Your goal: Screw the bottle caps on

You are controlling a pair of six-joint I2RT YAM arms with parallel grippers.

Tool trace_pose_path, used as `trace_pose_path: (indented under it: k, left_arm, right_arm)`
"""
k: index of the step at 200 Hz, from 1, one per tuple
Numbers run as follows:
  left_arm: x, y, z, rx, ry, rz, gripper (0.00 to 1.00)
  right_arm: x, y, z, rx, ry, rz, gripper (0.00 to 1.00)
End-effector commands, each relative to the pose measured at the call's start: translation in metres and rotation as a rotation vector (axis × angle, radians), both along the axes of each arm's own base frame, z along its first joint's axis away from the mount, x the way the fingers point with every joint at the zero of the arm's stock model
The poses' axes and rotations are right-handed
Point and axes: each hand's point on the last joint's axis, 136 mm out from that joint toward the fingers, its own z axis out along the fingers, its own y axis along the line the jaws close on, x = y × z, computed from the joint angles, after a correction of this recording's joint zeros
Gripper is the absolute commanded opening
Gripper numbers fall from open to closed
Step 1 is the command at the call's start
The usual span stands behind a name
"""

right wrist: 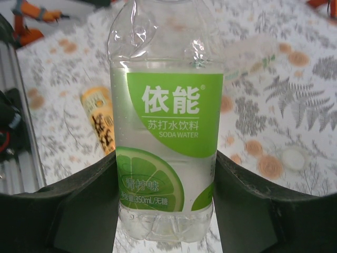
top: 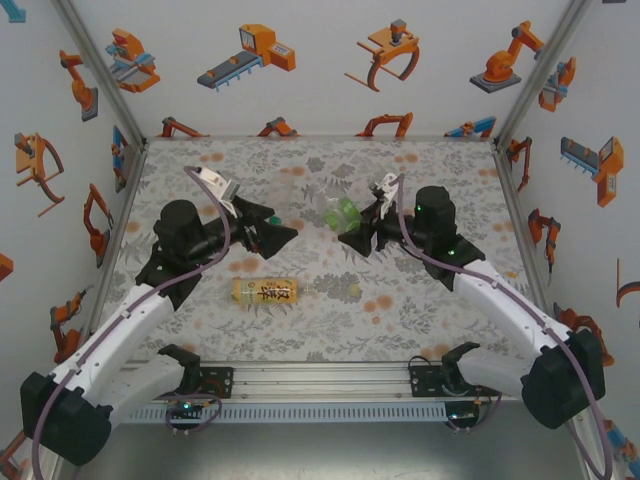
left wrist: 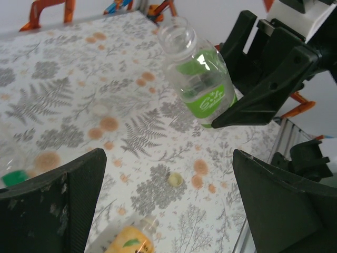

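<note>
Firmly, it seems, the right tool (right wrist: 165, 168) grips the green-label bottle (right wrist: 166, 105) low down.

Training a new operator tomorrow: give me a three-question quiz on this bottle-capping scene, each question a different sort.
1. True or false: the right gripper is shut on the clear plastic bottle with the green label.
2. Multiple choice: the amber plastic bottle with the yellow label is A) lying on the floral table, B) standing upright, C) stacked on another bottle.
3. Fill in: the jaws of the left gripper stand ___.
Key: 1 true; 2 A; 3 open.
</note>
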Motion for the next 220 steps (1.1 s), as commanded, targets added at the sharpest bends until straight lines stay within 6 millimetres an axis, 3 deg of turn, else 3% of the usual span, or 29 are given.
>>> trace_pose_path:
  k: [1,60,126,169,220]
  left_arm:
    - [-0.019,-0.009,0.043,-0.131,-0.154,-0.092,0.97]
    - [-0.039,-0.014,0.09,-0.246,-0.284,-0.15,0.97]
    - [-0.059,-0.043,0.131,-0.333,-0.327,-0.333,0.97]
    - [-0.082,-0.057,0.147,-0.373,-0.367,-0.441,1.0]
    - [-0.099,-0.066,0.148,-0.38,-0.362,-0.502,0.91]
  right_arm:
    - [-0.012,0.001,0.05,0.157,-0.072,0.024,0.14]
    - [-0.043,0.006,0.106,0.402,-0.113,0.196,0.08]
    - [-0.074,0.025,0.13,0.499,-0.131,0.344,0.01]
    - [-0.079,0.029,0.144,0.593,-0.15,0.377,0.0]
    - [-0.092,0.03,0.16,0.683,-0.175,0.418,0.0]
